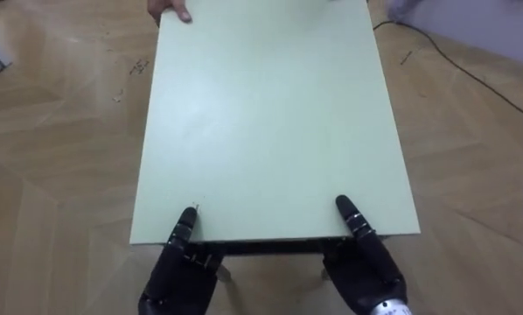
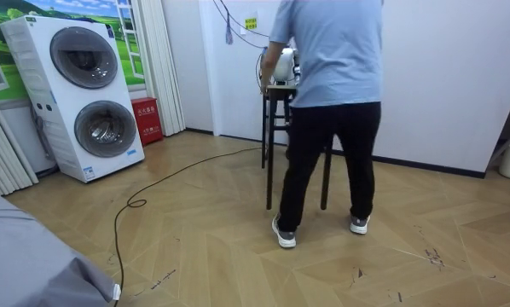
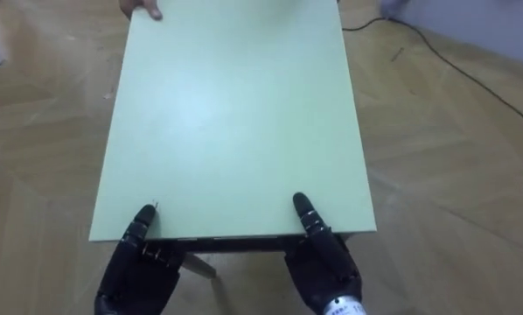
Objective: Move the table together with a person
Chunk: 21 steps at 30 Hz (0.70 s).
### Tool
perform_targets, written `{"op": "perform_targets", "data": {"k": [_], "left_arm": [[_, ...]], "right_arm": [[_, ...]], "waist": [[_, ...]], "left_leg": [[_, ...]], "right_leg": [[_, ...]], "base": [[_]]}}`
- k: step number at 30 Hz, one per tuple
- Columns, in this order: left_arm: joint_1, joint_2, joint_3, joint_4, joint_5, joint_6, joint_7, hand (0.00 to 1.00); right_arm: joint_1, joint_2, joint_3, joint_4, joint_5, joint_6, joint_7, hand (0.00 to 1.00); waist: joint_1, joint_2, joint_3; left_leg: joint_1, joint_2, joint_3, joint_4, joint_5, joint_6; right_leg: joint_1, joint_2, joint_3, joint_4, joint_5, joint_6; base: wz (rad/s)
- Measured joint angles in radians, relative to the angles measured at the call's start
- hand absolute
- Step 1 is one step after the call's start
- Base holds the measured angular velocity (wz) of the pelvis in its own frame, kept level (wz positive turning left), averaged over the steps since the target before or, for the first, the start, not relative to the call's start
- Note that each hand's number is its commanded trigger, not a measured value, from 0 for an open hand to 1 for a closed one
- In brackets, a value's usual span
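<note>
**While a person holds the far end, both hands clamp the near edge**

Where the eye views look down, the table (image 1: 270, 122) reaches away from the robot, its pale green surface (image 1: 279, 79) bare and the near edge just in front of the robot. At the left of that edge the left hand (image 1: 178, 267) grips the table, its thumb lying flat on the green top and the rest of the hand tucked below the rim. The right hand (image 1: 366, 267) grips the right of the same edge in the same way, thumb on top and palm below. Both hands sit a little in from their corners, well apart from each other. At the far left corner a person's hand (image 1: 172, 10) rests on the top.

Seen in the room view, the table stands on dark legs near the white far wall. The person (image 2: 332, 85) stands with their back to the camera on the table's near side, just beside it, and hides most of the robot on its far side. Wooden parquet floor (image 2: 238, 256) lies all around. Two stacked washing machines (image 2: 89, 94) stand at the room view's left, with a red box (image 2: 146, 119) just beside them against the wall.
</note>
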Motion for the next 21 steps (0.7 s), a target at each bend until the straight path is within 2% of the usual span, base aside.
{"op": "perform_targets", "data": {"k": [1,2,3,9,14,16,21], "left_arm": [[-0.002,0.000,-0.005,0.000,-0.003,0.000,0.000,1.00],[-0.007,-0.004,-0.010,0.000,-0.003,0.000,0.000,1.00],[-0.014,-0.006,-0.013,0.000,-0.002,0.000,0.000,1.00],[-0.016,-0.006,-0.011,0.000,-0.002,0.002,0.005,1.00],[-0.017,-0.007,-0.009,0.000,-0.003,0.001,0.008,1.00],[-0.017,-0.006,-0.008,-0.007,-0.003,0.001,0.008,1.00],[-0.012,-0.006,-0.007,-0.007,-0.003,0.002,0.019,1.00]], "right_arm": [[0.000,-0.004,-0.004,-0.005,-0.002,0.000,-0.001,1.00],[0.000,-0.004,-0.015,-0.011,-0.007,0.000,-0.002,1.00],[0.001,-0.002,-0.022,-0.018,-0.008,-0.001,-0.004,1.00],[0.000,0.005,-0.021,-0.025,-0.026,0.001,-0.028,1.00],[-0.004,0.006,-0.019,-0.025,-0.021,0.001,-0.032,1.00],[-0.005,0.006,-0.020,-0.032,-0.030,0.001,-0.032,1.00],[0.000,0.014,-0.018,-0.032,-0.035,0.001,-0.043,1.00]], "waist": [[-0.011,0.005,0.0008],[-0.022,0.008,0.0002],[-0.018,0.010,0.0014],[0.017,0.011,0.0032],[0.045,0.000,0.0108],[0.064,-0.001,0.0116],[0.095,-0.001,0.0120]], "left_leg": [[0.000,0.005,0.045,-0.010,0.012,0.002],[0.002,0.010,0.129,-0.038,0.037,0.007],[0.003,0.011,0.158,-0.054,0.052,0.010],[-0.008,0.006,0.134,-0.049,0.065,0.014],[-0.031,-0.001,0.116,-0.030,0.068,0.026],[-0.059,-0.006,0.101,-0.004,0.064,0.035],[-0.076,-0.036,0.057,0.014,0.064,0.055]], "right_leg": [[0.006,-0.004,-0.017,-0.006,0.000,0.000],[0.012,-0.013,-0.036,-0.015,-0.002,0.003],[0.011,-0.016,-0.053,-0.016,-0.003,0.005],[0.021,-0.022,-0.079,-0.015,-0.009,0.014],[0.015,-0.034,-0.082,-0.011,-0.011,0.017],[-0.005,-0.047,-0.097,0.015,-0.016,0.021],[-0.013,-0.085,-0.129,0.068,-0.038,0.038]], "base": [[0.98],[0.78],[0.62],[0.20],[0.11],[0.21],[0.28]]}}
